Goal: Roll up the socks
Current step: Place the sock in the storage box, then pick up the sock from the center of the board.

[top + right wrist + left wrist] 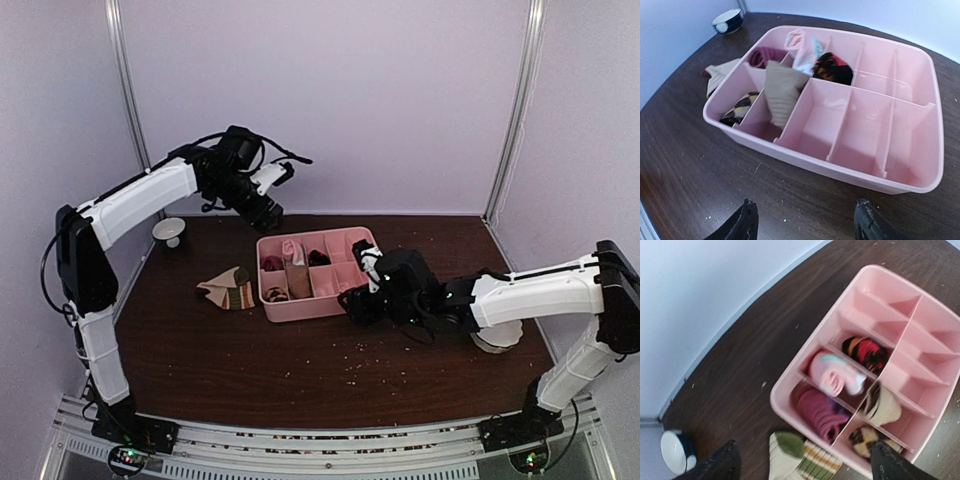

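Observation:
The beige-tan striped sock (228, 290) lies loose on the table just left of the pink tray (300, 310). It also shows in the left wrist view (795, 457) and the right wrist view (720, 75). The black sock with red and orange (867, 352) sits rolled in a back compartment of the tray; it shows in the right wrist view too (832, 67). My left gripper (268, 212) hangs open and empty above the tray's far left corner (802, 471). My right gripper (352, 300) is open and empty, low over the table at the tray's near right side (805, 222).
The tray also holds a pink roll (832, 375), a magenta roll (820, 412), a black and yellow argyle roll (865, 437) and a beige sock (782, 90). A white bowl (168, 232) stands far left. A white object (497, 335) lies under the right forearm. Crumbs dot the table.

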You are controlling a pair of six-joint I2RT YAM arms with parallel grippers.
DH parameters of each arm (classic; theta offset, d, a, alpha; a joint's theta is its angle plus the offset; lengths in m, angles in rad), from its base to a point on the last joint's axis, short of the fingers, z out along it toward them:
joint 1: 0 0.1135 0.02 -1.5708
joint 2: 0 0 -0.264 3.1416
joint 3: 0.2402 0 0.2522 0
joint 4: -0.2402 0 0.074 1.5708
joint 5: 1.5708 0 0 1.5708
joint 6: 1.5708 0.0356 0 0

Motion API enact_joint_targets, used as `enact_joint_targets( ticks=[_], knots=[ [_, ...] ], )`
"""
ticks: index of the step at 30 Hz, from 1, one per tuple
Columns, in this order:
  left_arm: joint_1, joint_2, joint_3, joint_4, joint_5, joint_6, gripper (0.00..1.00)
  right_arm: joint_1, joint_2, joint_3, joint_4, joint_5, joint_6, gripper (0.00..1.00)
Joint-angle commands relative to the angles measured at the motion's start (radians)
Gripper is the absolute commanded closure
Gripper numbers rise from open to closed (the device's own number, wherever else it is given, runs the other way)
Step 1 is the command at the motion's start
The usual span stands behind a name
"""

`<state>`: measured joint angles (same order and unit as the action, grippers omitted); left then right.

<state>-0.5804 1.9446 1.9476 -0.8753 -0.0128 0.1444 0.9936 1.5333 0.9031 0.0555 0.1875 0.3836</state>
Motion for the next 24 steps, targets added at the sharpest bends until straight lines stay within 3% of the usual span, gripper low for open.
enact_joint_targets(
  ticks=[1, 7, 12, 17, 24],
  knots=[
    [0.167, -0.198, -0.213, 0.002, 0.01, 0.092, 0.02, 0.045, 0.072, 0.127, -0.13, 0.011, -0.208, 0.34],
    [0.258, -0.413, -0.609, 0.158, -0.045, 0.276, 0.02, 0.058, 0.208, 0.334, -0.255, 0.04, -0.368, 0.34],
    [0.261, -0.388, -0.793, 0.295, -0.107, 0.397, 0.02, 0.068, 0.279, 0.415, -0.266, -0.017, -0.33, 0.4],
    [0.267, -0.178, -0.628, 0.221, -0.054, 0.379, 0.02, 0.089, 0.323, 0.422, -0.261, 0.003, -0.238, 0.43],
    [0.299, 0.042, -0.404, 0.129, -0.006, 0.335, 0.03, 0.092, 0.265, 0.28, -0.16, -0.002, -0.123, 0.46]
  ],
)
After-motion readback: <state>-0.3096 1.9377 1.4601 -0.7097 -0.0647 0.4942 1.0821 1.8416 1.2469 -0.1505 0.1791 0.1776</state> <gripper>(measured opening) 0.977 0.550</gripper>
